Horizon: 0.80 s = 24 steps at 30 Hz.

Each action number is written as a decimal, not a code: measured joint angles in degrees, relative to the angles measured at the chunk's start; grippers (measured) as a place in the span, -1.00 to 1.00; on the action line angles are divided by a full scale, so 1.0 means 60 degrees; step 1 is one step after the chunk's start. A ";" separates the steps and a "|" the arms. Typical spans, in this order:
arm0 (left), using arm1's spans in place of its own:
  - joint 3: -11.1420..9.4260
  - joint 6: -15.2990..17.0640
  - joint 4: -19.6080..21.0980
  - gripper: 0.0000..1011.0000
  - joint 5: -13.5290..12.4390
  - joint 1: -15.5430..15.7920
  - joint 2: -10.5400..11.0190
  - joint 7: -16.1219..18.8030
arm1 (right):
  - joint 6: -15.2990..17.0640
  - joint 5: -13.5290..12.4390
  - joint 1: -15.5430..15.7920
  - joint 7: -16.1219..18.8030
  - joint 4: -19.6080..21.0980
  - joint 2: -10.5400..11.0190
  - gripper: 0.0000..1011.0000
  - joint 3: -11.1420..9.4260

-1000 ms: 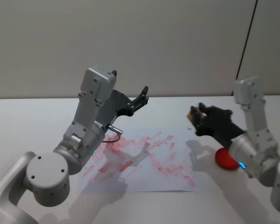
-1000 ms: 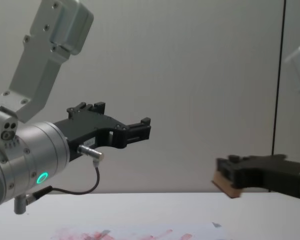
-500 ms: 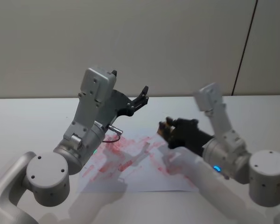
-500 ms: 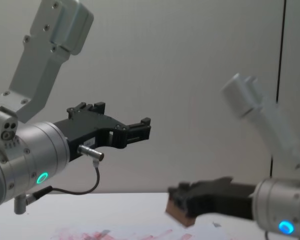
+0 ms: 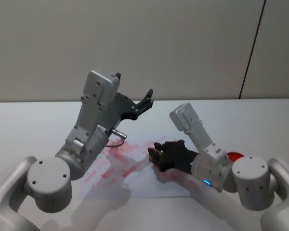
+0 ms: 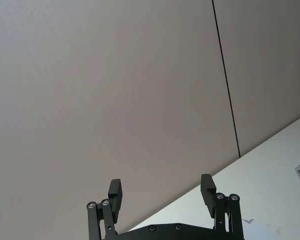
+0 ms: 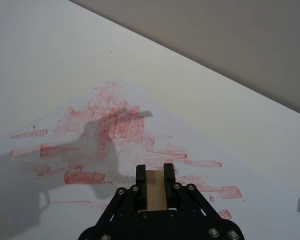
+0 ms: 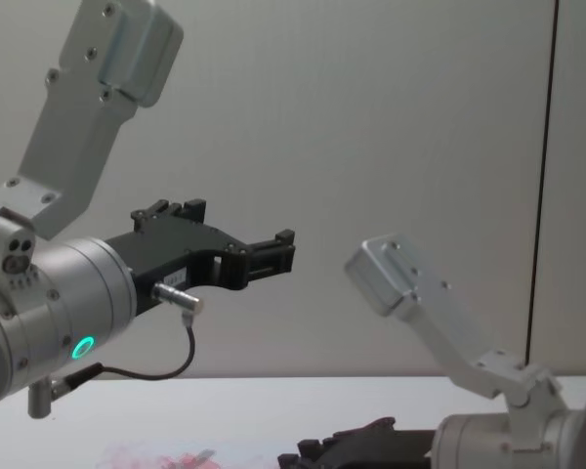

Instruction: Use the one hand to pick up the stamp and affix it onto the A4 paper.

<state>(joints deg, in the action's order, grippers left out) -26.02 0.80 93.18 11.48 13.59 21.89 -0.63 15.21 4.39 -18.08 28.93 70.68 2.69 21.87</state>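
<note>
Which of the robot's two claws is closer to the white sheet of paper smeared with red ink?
Right. The right gripper, shut on the small light-brown wooden stamp, is low over the white ink-smeared sheet; the open left gripper sits high above it.

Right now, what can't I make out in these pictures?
- Whether the small light-brown wooden stamp touches the ink-smeared white A4 paper: the black right end effector gripping it covers its underside in the head and right wrist views.
- Red round object: mostly behind the right arm, head view.
- Paper, chest view: mostly cut off by the bottom edge.
The open left end effector is raised, idle.
</note>
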 joint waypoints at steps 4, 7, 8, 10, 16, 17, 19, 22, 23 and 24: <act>0.0000 0.0000 0.0000 0.98 0.0000 0.0000 0.0000 0.0000 | -0.0017 0.0134 -0.0119 0.0066 -0.0230 -0.0059 -0.62 0.0046; 0.0000 0.0000 0.0000 0.98 0.0000 0.0000 0.0000 0.0001 | -0.0028 0.0204 -0.0170 0.0084 -0.0371 -0.0084 -0.62 0.0075; 0.0000 0.0000 0.0000 0.98 0.0000 0.0000 0.0000 0.0001 | -0.0032 0.0226 -0.0177 0.0085 -0.0395 -0.0087 -0.61 0.0079; 0.0000 0.0000 0.0000 0.98 0.0000 0.0000 0.0000 0.0000 | -0.0046 0.0252 -0.0195 0.0085 -0.0459 -0.0093 -0.61 0.0094; 0.0000 0.0000 0.0000 0.98 0.0000 0.0000 0.0000 0.0001 | -0.0125 0.0256 -0.0207 0.0052 -0.0510 -0.0092 -0.61 0.0106; 0.0000 0.0000 0.0000 0.98 0.0000 0.0000 0.0000 0.0001 | -0.0144 0.0219 -0.0206 0.0029 -0.0500 -0.0085 -0.61 0.0106; 0.0000 0.0000 0.0000 0.98 0.0000 0.0000 0.0000 0.0001 | -0.0150 0.0197 -0.0199 0.0015 -0.0476 -0.0079 -0.61 0.0105; 0.0000 0.0000 0.0000 0.98 0.0000 0.0000 0.0000 0.0001 | -0.0177 0.0006 -0.0121 -0.0067 -0.0252 -0.0027 -0.61 0.0063; 0.0000 0.0000 0.0000 0.98 0.0000 0.0000 0.0000 0.0001 | -0.0183 -0.0044 -0.0098 -0.0082 -0.0185 -0.0011 -0.61 0.0056; 0.0000 0.0000 0.0000 0.98 0.0000 0.0000 0.0000 0.0001 | -0.0183 -0.0100 -0.0082 -0.0104 -0.0119 0.0003 -0.62 0.0049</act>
<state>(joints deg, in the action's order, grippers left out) -26.03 0.80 93.18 11.48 13.59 21.89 -0.62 14.12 3.79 -18.57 28.31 69.97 2.70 22.16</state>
